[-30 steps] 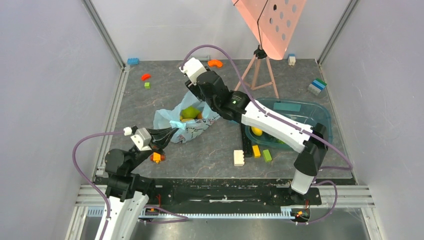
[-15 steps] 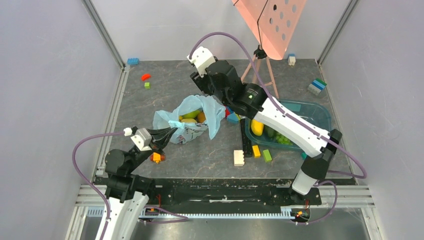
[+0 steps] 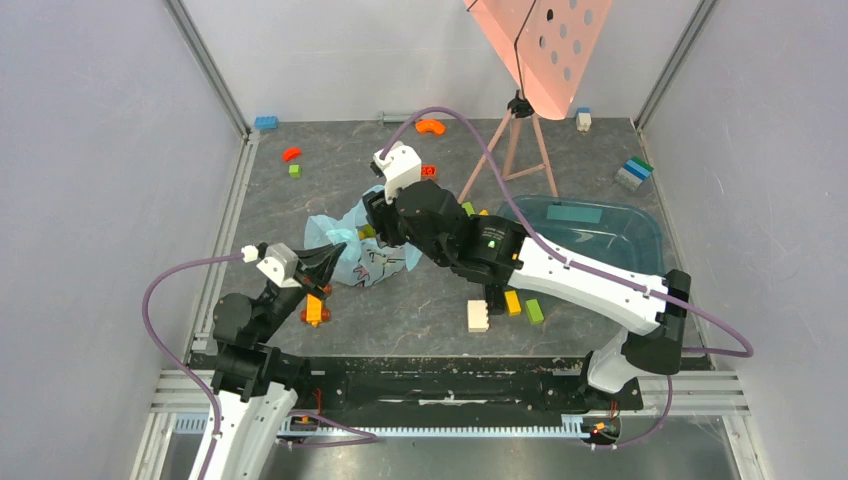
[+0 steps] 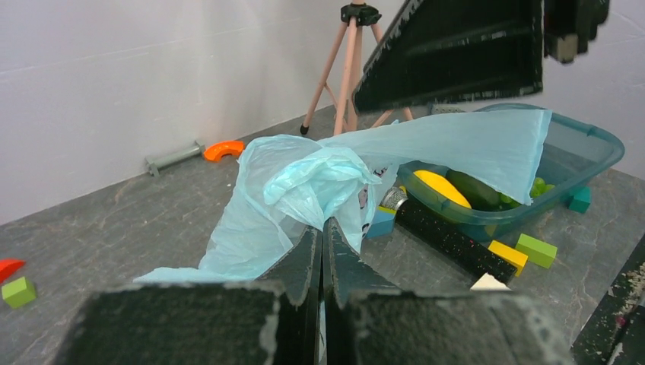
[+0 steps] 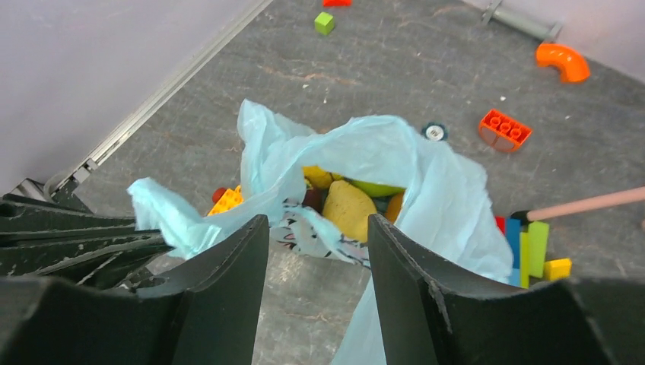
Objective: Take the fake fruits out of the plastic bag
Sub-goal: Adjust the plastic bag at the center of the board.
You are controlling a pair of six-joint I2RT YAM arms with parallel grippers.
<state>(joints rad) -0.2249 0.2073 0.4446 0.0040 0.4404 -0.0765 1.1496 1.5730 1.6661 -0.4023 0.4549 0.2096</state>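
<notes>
The light blue plastic bag (image 5: pixel 449 198) lies on the grey floor with its mouth open. Inside I see a yellow lemon (image 5: pixel 348 207), part of a green pear (image 5: pixel 376 188), a dark maroon fruit (image 5: pixel 312 199) and a small orange (image 5: pixel 394 207). My right gripper (image 5: pixel 317 222) is open and empty, hovering just above the near side of the bag's mouth. My left gripper (image 4: pixel 322 224) is shut on the bag's (image 4: pixel 304 179) near-left edge and holds it up. In the top view the bag (image 3: pixel 350 262) is half hidden under the right wrist.
A teal see-through tub (image 3: pixel 640 222) with yellow and green items stands right of the bag. A pink tripod (image 3: pixel 515 140) stands behind. A black bar (image 3: pixel 492 292), a cream brick (image 3: pixel 478 316) and other loose bricks lie around; an orange brick (image 3: pixel 314 312) sits by the left gripper.
My right arm swung nearer to hover over the bag's mouth. The bag has slumped flatter. The left gripper still pinches the edge.
</notes>
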